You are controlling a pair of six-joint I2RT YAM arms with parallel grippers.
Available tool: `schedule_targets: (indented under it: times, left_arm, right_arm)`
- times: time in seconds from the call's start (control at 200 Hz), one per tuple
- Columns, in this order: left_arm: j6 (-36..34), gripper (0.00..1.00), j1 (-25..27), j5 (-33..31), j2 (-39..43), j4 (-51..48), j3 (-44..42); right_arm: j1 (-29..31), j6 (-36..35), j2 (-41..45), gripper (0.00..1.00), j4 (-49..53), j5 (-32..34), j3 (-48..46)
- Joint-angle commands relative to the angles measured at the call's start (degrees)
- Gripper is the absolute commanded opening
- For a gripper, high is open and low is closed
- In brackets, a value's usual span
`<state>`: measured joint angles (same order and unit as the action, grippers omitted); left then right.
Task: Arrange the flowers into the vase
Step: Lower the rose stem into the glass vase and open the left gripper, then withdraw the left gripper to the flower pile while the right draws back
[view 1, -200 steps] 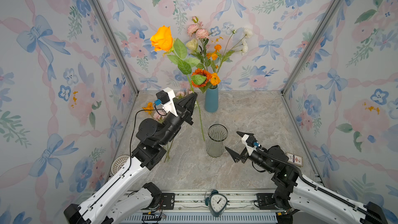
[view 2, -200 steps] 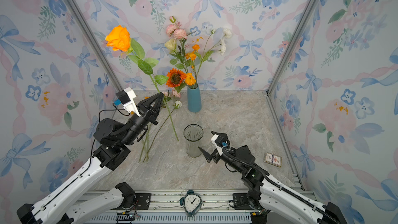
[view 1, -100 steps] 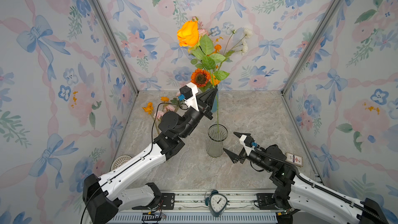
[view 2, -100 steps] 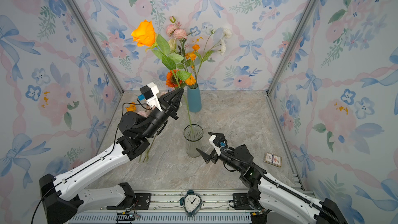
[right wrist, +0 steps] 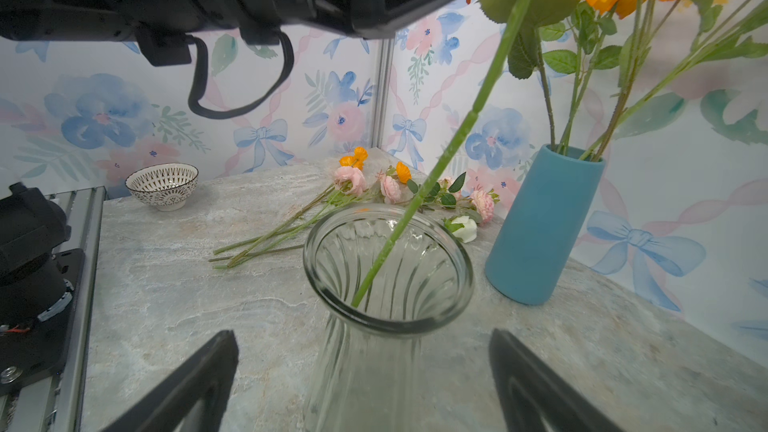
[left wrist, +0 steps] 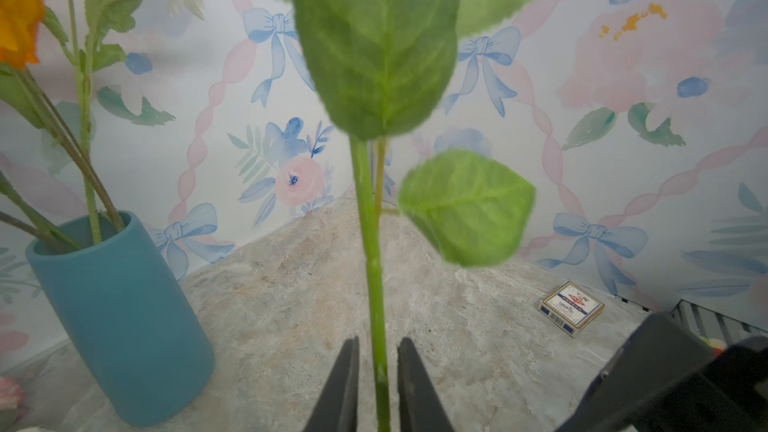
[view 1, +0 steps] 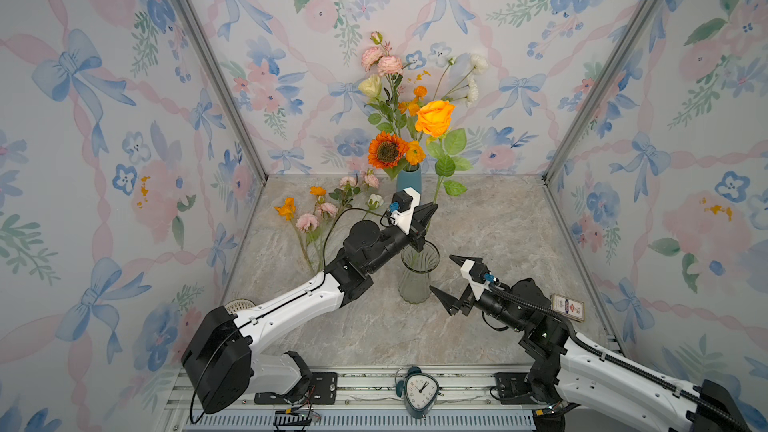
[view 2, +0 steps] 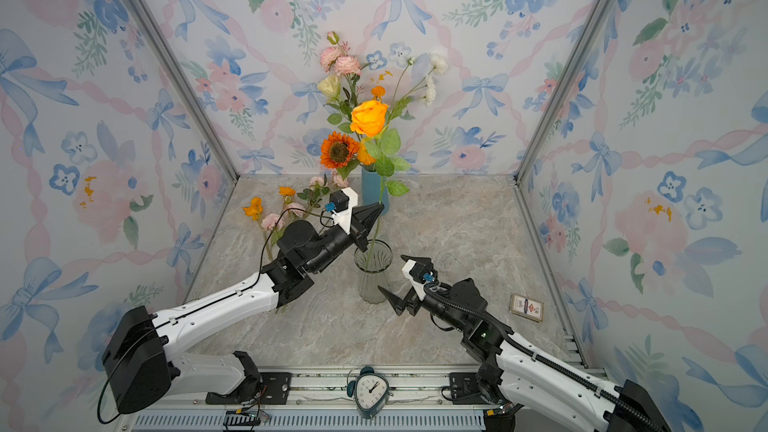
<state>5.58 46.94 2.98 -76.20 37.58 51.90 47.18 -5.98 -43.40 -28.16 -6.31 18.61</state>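
Note:
My left gripper (view 1: 430,211) (view 2: 376,211) (left wrist: 377,347) is shut on the green stem (left wrist: 370,243) of an orange rose (view 1: 434,118) (view 2: 369,117), held upright above the clear glass vase (view 1: 419,272) (view 2: 372,272) (right wrist: 386,268). In the right wrist view the stem's lower end (right wrist: 374,268) sits inside the vase's mouth. My right gripper (view 1: 444,276) (view 2: 391,273) (right wrist: 361,338) stands open just right of the vase, a finger on each side and apart from the glass. Several loose flowers (view 1: 328,209) (view 2: 286,205) (right wrist: 357,184) lie on the table at the back left.
A blue vase (view 1: 408,182) (view 2: 371,189) (left wrist: 120,317) (right wrist: 540,226) holding several flowers stands behind the glass one. A patterned bowl (right wrist: 162,184) sits at the front left, a card box (view 1: 567,307) (left wrist: 571,307) at the right, a clock (view 1: 419,390) on the front rail.
My left arm has swung right and lowered, carrying the orange rose from the left side to over the glass vase. The right arm has barely moved.

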Motion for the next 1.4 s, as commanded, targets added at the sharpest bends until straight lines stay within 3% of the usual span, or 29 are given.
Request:
schedule_targets:
  times: [0.0, 0.375, 0.655, 0.835, 1.02, 1.155, 1.205, 1.3, 1.395]
  left_arm:
    - [-2.7, 0.0, 0.4, 2.1, -1.9, 1.0, -1.7]
    - [-1.0, 0.1, 0.8, 1.5, -2.4, 1.0, -5.7]
    - [0.6, 0.55, 0.5, -3.0, 5.0, -4.2, -7.6]
    - [2.4, 0.58, -1.2, -15.4, 13.4, -17.4, -7.6]
    - [18.1, 0.52, -14.2, -26.0, 16.9, -41.4, -6.2]
    - [23.5, 0.51, -26.2, -17.8, 16.2, -49.0, -9.8]
    - [25.2, 0.5, -29.1, -15.2, 15.9, -48.9, -11.7]
    - [27.8, 0.48, -33.7, -16.3, 14.1, -48.8, -15.2]
    - [28.3, 0.45, -39.1, -15.4, 9.5, -48.6, -16.3]
  right_arm:
    - [-0.4, 0.8, -0.1, 0.97, -2.0, -0.6, -0.2]
    - [-0.4, 0.7, -0.9, 0.97, -2.0, -1.0, 0.0]
    - [1.7, -1.2, 0.7, 0.97, 0.4, -0.5, 0.8]
    - [6.4, -4.4, 1.5, 0.97, 1.2, 1.9, 1.1]
    - [10.9, -5.0, -0.8, 0.97, 1.4, -4.8, 3.6]
    - [15.5, -5.1, -7.7, 0.97, -1.2, -5.9, 5.4]
    - [17.7, -5.3, -10.5, 0.97, -3.4, -4.1, 5.6]
    - [22.0, -6.0, -15.1, 0.97, -8.9, 1.2, 4.6]
    - [25.9, -7.2, -20.2, 0.97, -11.8, 9.8, 5.3]
